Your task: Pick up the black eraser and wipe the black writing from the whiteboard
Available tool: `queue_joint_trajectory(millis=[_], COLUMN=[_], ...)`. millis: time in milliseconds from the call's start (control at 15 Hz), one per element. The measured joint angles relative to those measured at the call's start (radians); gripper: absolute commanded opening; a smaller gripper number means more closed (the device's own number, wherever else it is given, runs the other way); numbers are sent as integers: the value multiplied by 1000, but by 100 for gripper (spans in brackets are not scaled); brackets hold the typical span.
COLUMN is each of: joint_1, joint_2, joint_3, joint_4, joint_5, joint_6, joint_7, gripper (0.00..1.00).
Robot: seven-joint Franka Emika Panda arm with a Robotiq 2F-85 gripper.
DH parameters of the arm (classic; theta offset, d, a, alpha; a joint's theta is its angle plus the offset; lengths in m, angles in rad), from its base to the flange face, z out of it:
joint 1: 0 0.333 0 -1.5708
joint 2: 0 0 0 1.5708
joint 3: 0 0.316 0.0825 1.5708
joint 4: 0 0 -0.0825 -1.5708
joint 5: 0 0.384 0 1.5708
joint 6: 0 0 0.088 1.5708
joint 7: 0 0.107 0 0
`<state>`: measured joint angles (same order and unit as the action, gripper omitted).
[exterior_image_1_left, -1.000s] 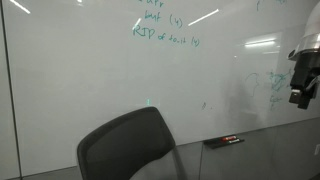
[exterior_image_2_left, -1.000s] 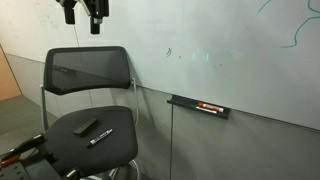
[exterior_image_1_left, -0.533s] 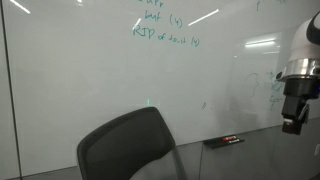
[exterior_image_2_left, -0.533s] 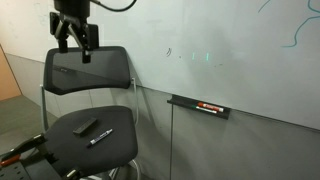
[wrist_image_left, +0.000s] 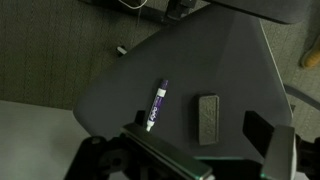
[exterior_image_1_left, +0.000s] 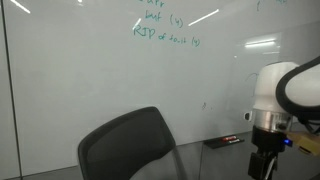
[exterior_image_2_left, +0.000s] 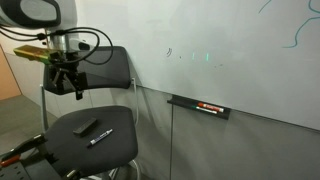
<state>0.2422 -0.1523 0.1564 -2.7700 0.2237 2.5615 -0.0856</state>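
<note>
The black eraser (wrist_image_left: 207, 118) lies flat on the black chair seat (wrist_image_left: 200, 55), next to a purple-labelled marker (wrist_image_left: 157, 104). In an exterior view the eraser (exterior_image_2_left: 87, 126) and marker (exterior_image_2_left: 100, 137) show on the same seat. My gripper (exterior_image_2_left: 68, 86) is open and empty. It hangs in front of the chair back, above and a little to the left of the eraser. In the wrist view its fingers (wrist_image_left: 195, 152) frame the bottom edge. The whiteboard (exterior_image_2_left: 230, 45) fills the wall and also shows in an exterior view (exterior_image_1_left: 90, 80), with green handwriting (exterior_image_1_left: 165, 32) near the top.
A narrow ledge (exterior_image_2_left: 198, 105) under the board holds a red marker and a whitish one; it also shows in an exterior view (exterior_image_1_left: 225, 141). The chair back (exterior_image_1_left: 125, 145) stands close to the board. A wooden door edge (exterior_image_2_left: 8, 75) is at the left.
My arm has come down from in front of the board to the height of the chair back. The gripper stays open. Eraser and marker have not moved.
</note>
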Motion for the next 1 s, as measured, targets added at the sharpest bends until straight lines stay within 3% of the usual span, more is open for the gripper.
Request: queue_joint_trajectory(millis=[533, 1000], joint_1=[82, 255], joint_2=[499, 787], joint_3=[114, 9], joint_4=[195, 384], joint_5=[-45, -155], joint_6=[208, 405], joint_7=[199, 325], gripper=[100, 100])
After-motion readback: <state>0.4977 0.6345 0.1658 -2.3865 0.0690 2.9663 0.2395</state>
